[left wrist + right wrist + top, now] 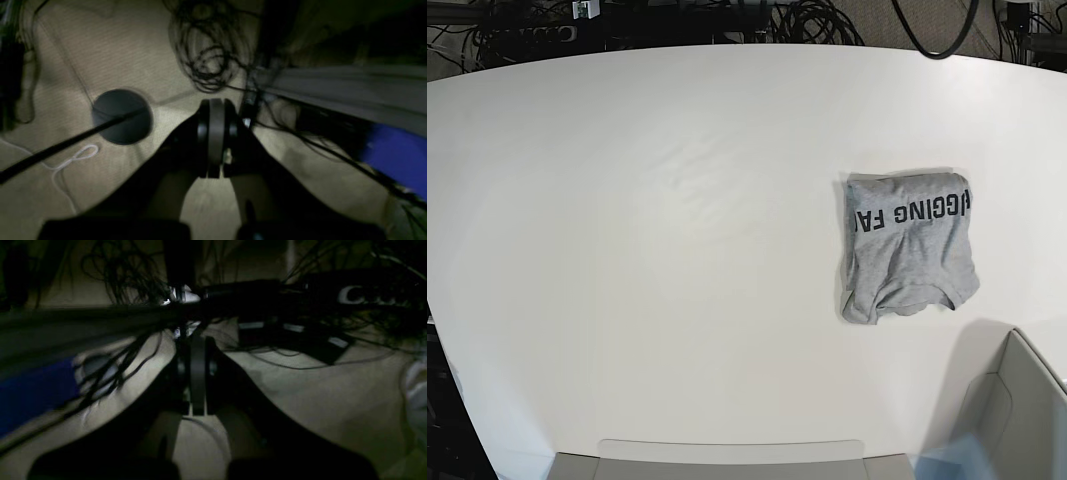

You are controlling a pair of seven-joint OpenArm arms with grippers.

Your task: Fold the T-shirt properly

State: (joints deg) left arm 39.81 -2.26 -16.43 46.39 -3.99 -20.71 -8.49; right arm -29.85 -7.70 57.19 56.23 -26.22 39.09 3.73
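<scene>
White desk (677,250), cables along the far edge; T-shirt (907,245) sits on the base view's right as a small, slightly uneven folded bundle, lettering strip up, collar edge toward the near side. Neither arm shows in the base view. Left tool (216,140) and right tool (196,373) both pinched closed on nothing, aimed at floor and cable clutter off the desk. Risk: re-grabbing only the top layer would drag the fold open. Wrist views dark and blurred, shirt's underside hidden
</scene>
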